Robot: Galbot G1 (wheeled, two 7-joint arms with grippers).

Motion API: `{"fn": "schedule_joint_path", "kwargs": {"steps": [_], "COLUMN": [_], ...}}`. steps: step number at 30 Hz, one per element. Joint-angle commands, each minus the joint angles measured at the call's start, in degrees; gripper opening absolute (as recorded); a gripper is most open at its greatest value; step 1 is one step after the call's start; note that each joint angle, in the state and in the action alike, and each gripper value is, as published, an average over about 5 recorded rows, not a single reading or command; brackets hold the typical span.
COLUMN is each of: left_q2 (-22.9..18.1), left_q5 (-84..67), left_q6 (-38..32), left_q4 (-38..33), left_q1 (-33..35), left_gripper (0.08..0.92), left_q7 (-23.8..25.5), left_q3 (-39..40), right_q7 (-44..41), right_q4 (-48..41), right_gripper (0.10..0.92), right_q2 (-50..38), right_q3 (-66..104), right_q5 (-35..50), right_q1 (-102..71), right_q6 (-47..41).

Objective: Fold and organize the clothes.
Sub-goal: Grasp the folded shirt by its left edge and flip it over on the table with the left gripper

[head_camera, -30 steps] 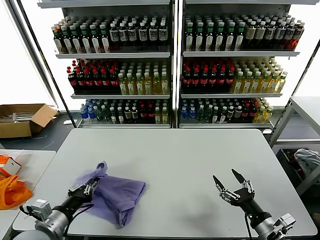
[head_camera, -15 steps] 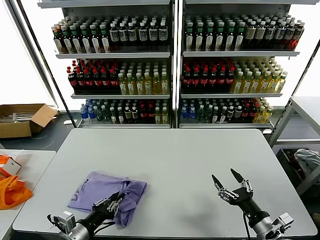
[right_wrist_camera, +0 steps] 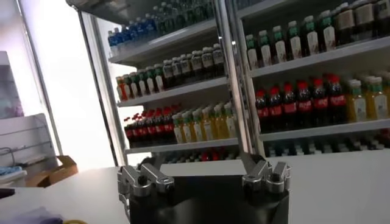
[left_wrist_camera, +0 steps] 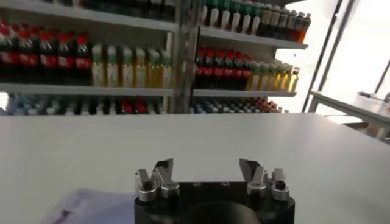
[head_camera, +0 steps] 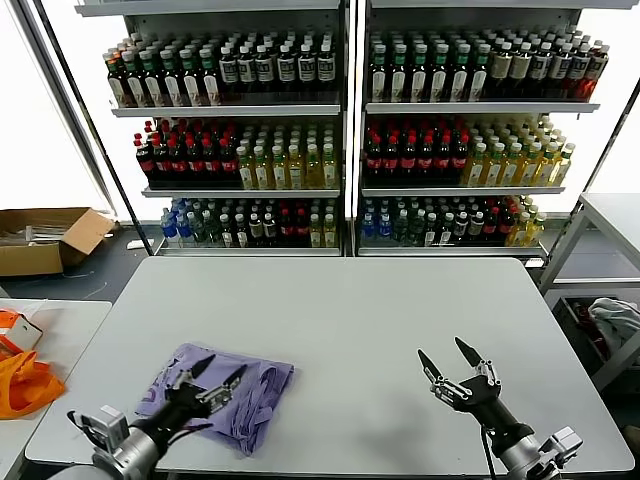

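Left hand [head_camera: 212, 373] now open, released T-shirt [head_camera: 255, 392].

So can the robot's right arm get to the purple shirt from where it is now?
Probably not easily. The right end effector hovers open over bare table, far from the purple shirt, and the left end effector sits open right over that shirt, in the way.

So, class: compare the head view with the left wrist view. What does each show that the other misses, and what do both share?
Only the head view shows the right end effector, open above the table, the orange fabric and the cardboard box. Only the left wrist view shows the left end effector from behind, open and empty. Both share the lavender T-shirt, the grey table and the bottle shelves.
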Motion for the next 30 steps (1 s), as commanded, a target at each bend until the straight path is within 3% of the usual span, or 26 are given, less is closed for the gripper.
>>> {"fn": "schedule_joint_path", "kwargs": {"steps": [1,7,21,30], "left_q2": [2.97,3.19,0.22,-0.55], "left_q5": [1.06,-1.32,-0.83,-0.09], "left_q6": [2.09,5.14,5.72,4.16], "left_q4": [11.68,15.99,18.82,19.51], "left_q1": [-1.88,-4.53,-7.54,-6.33], "left_gripper": [0.755,0.821,0.823,0.806], "left_q7": [-0.21,-1.41,-3.71,-1.70], "left_q3": [-8.03,-5.42,-1.22,-0.67], "right_q7": [-0.03,-0.23,-0.62,-0.56], "right_q4": [0.49,0.90,1.27,0.90], "right_gripper": [0.823,0.823,0.823,0.823], "right_q2": [0.34,0.61,1.92,2.66], "right_q3": [-0.04,0.17,0.00,-0.82], "right_q5": [-0.11,-0.53,-1.91,-2.70], "right_q1": [-0.23,-1.69,-3.07,-3.35], "right_q6": [0.11,0.71,1.38,1.73]}}
